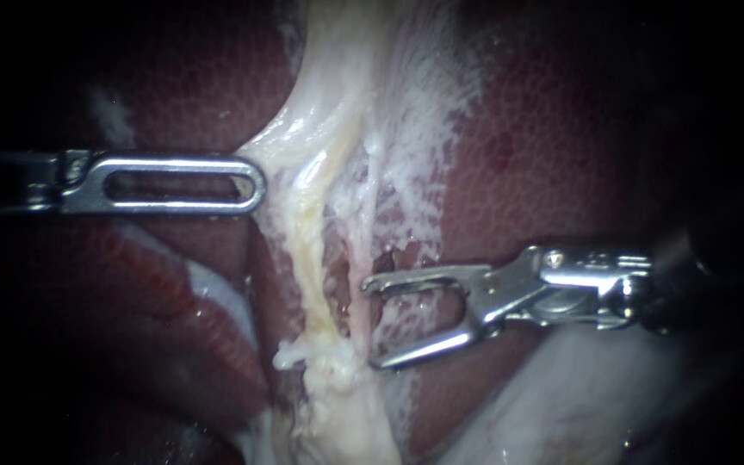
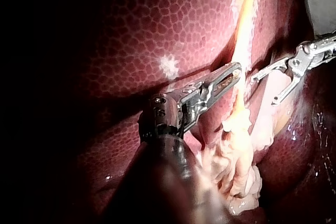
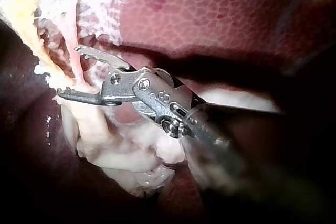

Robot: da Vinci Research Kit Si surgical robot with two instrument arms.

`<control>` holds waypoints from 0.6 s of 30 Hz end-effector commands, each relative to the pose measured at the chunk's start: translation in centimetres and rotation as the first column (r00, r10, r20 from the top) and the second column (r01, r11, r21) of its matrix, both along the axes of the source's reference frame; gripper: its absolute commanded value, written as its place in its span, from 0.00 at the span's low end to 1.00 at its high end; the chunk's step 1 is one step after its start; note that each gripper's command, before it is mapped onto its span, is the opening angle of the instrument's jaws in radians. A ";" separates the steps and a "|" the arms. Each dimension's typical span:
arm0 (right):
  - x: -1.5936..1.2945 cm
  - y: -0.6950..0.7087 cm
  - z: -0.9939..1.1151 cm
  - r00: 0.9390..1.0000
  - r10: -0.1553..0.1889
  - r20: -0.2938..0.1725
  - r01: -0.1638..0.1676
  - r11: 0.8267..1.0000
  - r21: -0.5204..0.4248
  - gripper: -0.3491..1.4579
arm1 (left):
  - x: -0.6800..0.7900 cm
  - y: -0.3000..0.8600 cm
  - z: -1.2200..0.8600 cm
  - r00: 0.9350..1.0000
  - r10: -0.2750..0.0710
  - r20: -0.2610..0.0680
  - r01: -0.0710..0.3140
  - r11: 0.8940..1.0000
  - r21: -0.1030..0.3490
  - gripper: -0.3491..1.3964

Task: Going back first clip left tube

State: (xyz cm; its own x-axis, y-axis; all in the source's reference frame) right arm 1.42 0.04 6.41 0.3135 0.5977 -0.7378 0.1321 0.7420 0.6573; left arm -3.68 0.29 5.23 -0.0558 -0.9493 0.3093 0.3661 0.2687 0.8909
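Two strands run down the white tissue between the liver lobes: a yellowish left tube [image 1: 306,258] and a thinner pinkish tube [image 1: 356,258] beside it. A white clip shows low on the yellowish one. My right instrument [image 1: 372,323] comes in from the right with its jaws open, the tips right at the pinkish tube; in the right wrist view that tube [image 3: 71,40] runs between the open jaws [image 3: 68,72]. My left instrument [image 1: 256,182] lies level with its slotted jaws shut on the edge of the white tissue [image 1: 273,142], which tents toward it. In the left wrist view its jaws [image 2: 236,71] meet the yellowish tube [image 2: 244,30].
Dark red liver [image 1: 561,146] surrounds the strands on both sides. A frayed white clump of tissue [image 1: 329,379] hangs below the tubes. Pale gallbladder wall [image 1: 579,396] lies under the right instrument's shaft.
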 end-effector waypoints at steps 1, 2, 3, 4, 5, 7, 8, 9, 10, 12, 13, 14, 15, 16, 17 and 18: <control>-0.06 0.02 -0.02 1.000 -0.001 -0.003 0.001 1.000 -0.013 0.52 | 0.00 0.00 0.00 1.000 0.000 0.000 0.000 1.000 0.000 0.00; -0.11 0.03 -0.04 1.000 0.001 -0.001 -0.001 1.000 -0.011 0.52 | 0.00 0.00 0.00 1.000 0.000 0.000 0.000 1.000 0.000 0.00; -0.17 0.04 -0.07 1.000 0.005 0.002 -0.005 1.000 -0.010 0.52 | 0.00 0.00 0.00 1.000 0.000 0.000 0.000 1.000 0.000 0.00; -0.23 0.05 -0.11 1.000 0.010 0.006 -0.010 1.000 -0.013 0.52 | 0.00 0.00 0.01 1.000 0.000 0.001 0.000 1.000 0.000 0.00; -0.27 0.07 -0.14 1.000 0.012 0.005 -0.011 1.000 -0.021 0.52 | 0.00 0.00 0.01 1.000 0.000 0.001 0.000 1.000 0.000 0.00; -0.33 0.14 -0.22 1.000 0.016 0.005 -0.016 0.999 -0.036 0.52 | 0.00 0.00 0.01 1.000 0.001 0.001 -0.001 1.000 0.000 0.00; -0.35 0.16 -0.24 1.000 0.016 0.003 -0.016 0.999 -0.045 0.52 | 0.00 0.00 0.01 1.000 0.001 0.001 -0.001 1.000 0.000 0.00; -0.37 0.19 -0.27 1.000 0.014 -0.001 -0.014 0.998 -0.053 0.52 | 0.00 0.00 0.01 1.000 0.001 0.001 -0.001 1.000 0.000 0.00; -0.40 0.22 -0.31 1.000 0.011 -0.005 -0.011 0.998 -0.061 0.52 | 0.00 0.00 0.01 1.000 0.001 0.001 -0.001 1.000 0.000 0.00; -0.44 0.27 -0.37 1.000 0.006 -0.011 -0.007 0.997 -0.073 0.52 | 0.00 0.00 0.02 1.000 0.001 0.001 -0.001 1.000 -0.001 0.00; -0.47 0.30 -0.40 1.000 0.004 -0.015 -0.005 0.997 -0.081 0.52 | 0.00 0.00 0.02 1.000 0.001 0.001 -0.001 1.000 -0.001 0.00; -0.48 0.32 -0.42 1.000 0.004 -0.015 -0.005 0.997 -0.079 0.52 | 0.00 0.00 0.02 1.000 0.001 0.001 -0.001 1.000 -0.001 0.00; -0.49 0.35 -0.45 1.000 0.001 -0.019 -0.003 0.996 -0.087 0.52 | 0.00 0.00 0.02 1.000 0.001 0.001 -0.001 1.000 -0.001 0.00; -0.50 0.37 -0.47 1.000 -0.001 -0.023 -0.001 0.995 -0.096 0.52 | 0.00 0.00 0.02 1.000 0.001 0.001 -0.001 1.000 -0.001 0.00; -0.51 0.39 -0.49 1.000 -0.002 -0.024 0.000 0.995 -0.100 0.52 | 0.00 0.00 0.02 1.000 0.001 0.001 -0.001 1.000 -0.001 0.00; -0.52 0.40 -0.50 1.000 -0.004 -0.026 0.001 0.995 -0.104 0.52 | 0.00 0.00 0.02 1.000 0.001 0.001 -0.001 1.000 -0.001 0.00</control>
State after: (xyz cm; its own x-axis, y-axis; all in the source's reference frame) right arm 0.90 0.44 5.90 0.2932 0.5116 -0.8076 0.1522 0.8090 0.5678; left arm -3.68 0.29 5.25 -0.0556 -0.9491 0.3100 0.3656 0.2695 0.8909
